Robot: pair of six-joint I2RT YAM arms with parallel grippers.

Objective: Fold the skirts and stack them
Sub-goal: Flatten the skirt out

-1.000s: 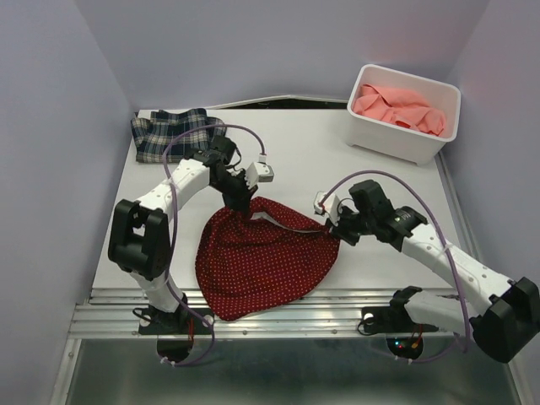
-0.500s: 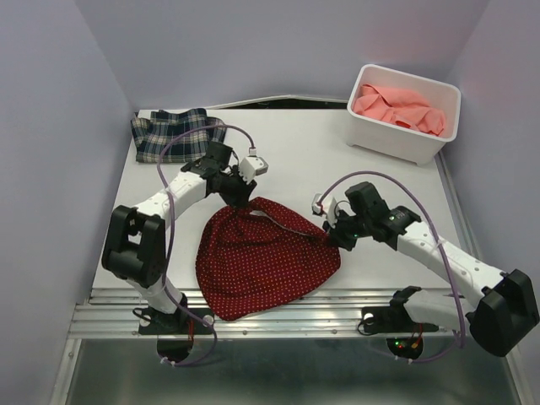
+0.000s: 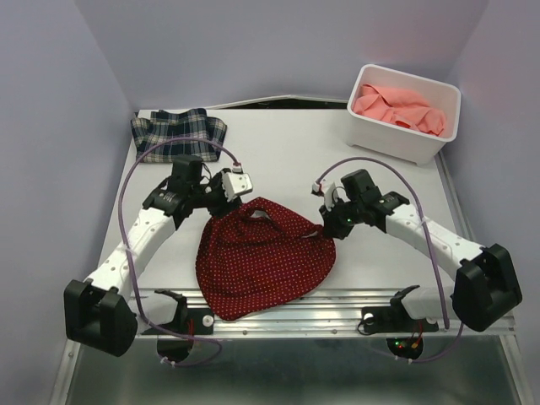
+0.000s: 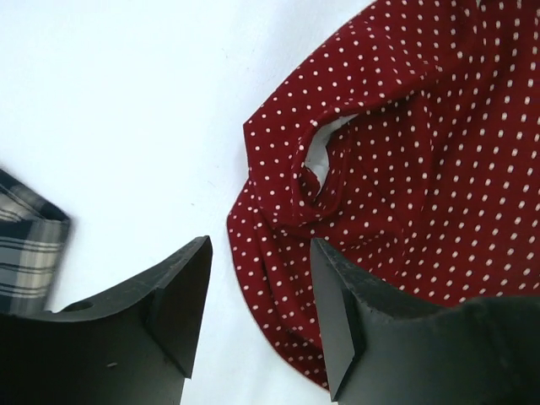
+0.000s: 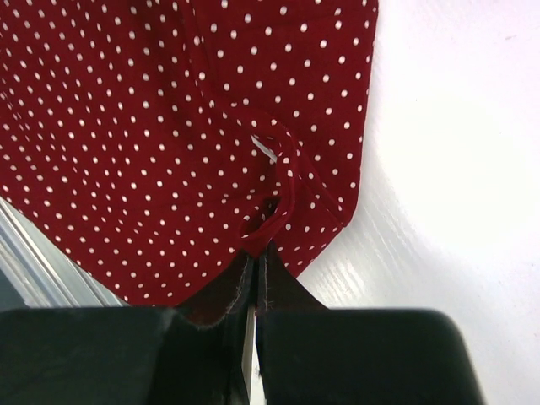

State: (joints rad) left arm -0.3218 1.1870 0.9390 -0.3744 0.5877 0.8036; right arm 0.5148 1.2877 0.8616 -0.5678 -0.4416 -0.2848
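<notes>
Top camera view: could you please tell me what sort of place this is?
Probably a robot test cell, not a home: a white table boxed in by plain lilac walls, two arms bolted to a metal rail at its near edge, and a white bin holding a pink skirt.

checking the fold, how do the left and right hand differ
The left hand is open, holding nothing; the right hand is shut, pinching the red dotted skirt. The left hand is at its left side, the right hand at its right. The left is raised over that skirt, the right lower.
</notes>
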